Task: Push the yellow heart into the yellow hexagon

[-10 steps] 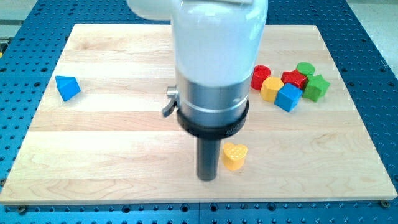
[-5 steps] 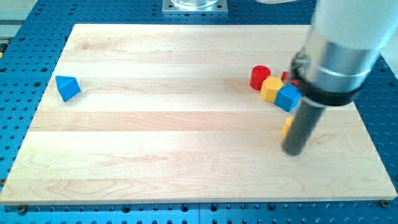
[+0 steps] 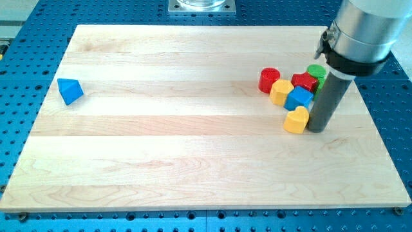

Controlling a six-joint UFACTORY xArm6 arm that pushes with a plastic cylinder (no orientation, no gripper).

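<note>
The yellow heart (image 3: 297, 120) sits near the board's right side, just below the cluster of blocks, touching or all but touching the blue cube (image 3: 299, 98) above it. The yellow hexagon (image 3: 280, 92) lies up and a little to the view's left of the heart, with the blue cube's lower corner close beside the line between them.

My tip (image 3: 316, 130) rests just to the view's right of the heart, touching it or nearly so; the gap is too fine to judge. That is the relation that matters: the heart lies to the left of the tip, while the hexagon lies above and left of the heart. A push from where the tip stands would likely send the heart leftward, past the hexagon, so I judge the tip needs to come round to the heart's lower right first.

There is no gripper here, only the rod, so nothing opens or closes.

The rod and its collar cover part of the cluster: the green block (image 3: 316, 70) shows only its top, and its shape is hard to read. The red star (image 3: 304, 81) and red cylinder (image 3: 270, 79) are clear. A blue block (image 3: 69, 91) sits alone far left on the wooden board (image 3: 161, 148).
</note>
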